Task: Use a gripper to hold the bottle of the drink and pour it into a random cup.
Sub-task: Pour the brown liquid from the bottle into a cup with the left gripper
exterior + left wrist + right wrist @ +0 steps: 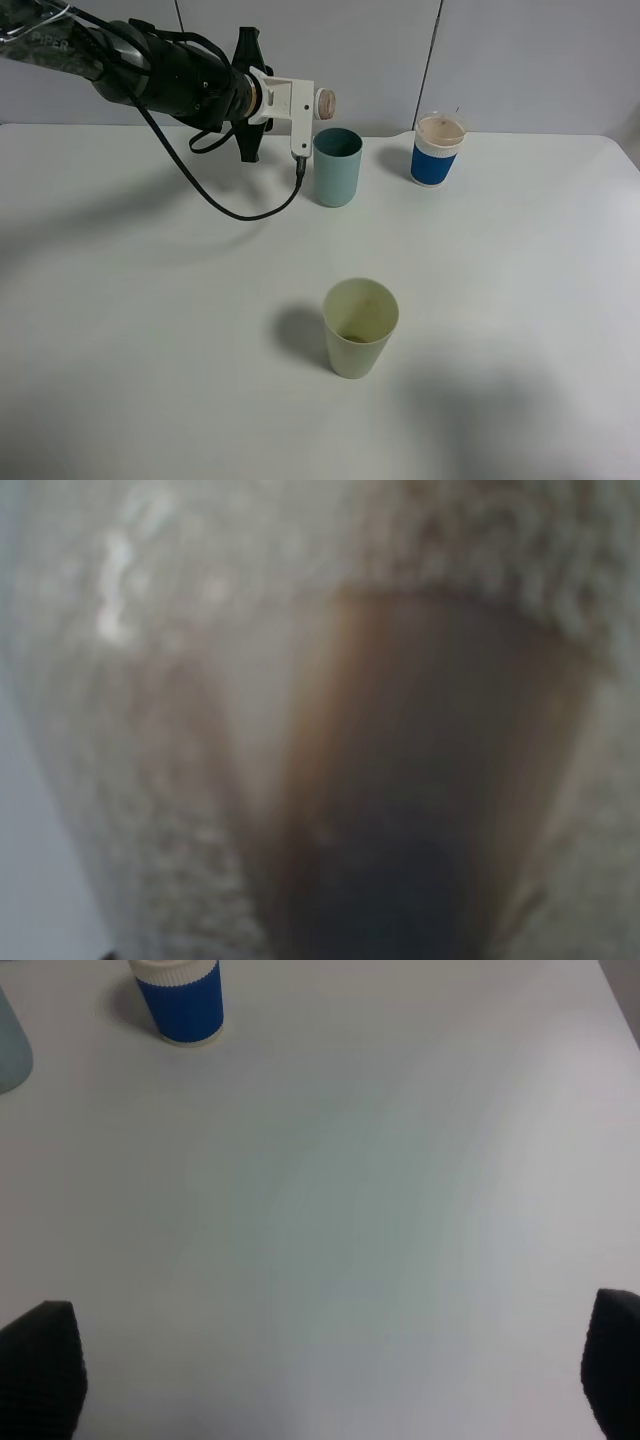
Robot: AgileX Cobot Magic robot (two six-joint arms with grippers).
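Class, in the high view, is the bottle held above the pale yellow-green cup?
No, the bottle is tipped in the left gripper above the teal cup, well away from the yellow-green cup.

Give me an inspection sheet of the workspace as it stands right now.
Surface: white table, no spills seen.
Job's things: small clear plastic bottle tipped level, neck above teal plastic tumbler.
Clutter: pale yellow-green cup; blue-and-white cup with tan top.
Grippers: left white-jawed gripper shut on bottle; right gripper open, empty.
Cables: black cable loops low beside tumbler.
Surroundings: grey wall panels.
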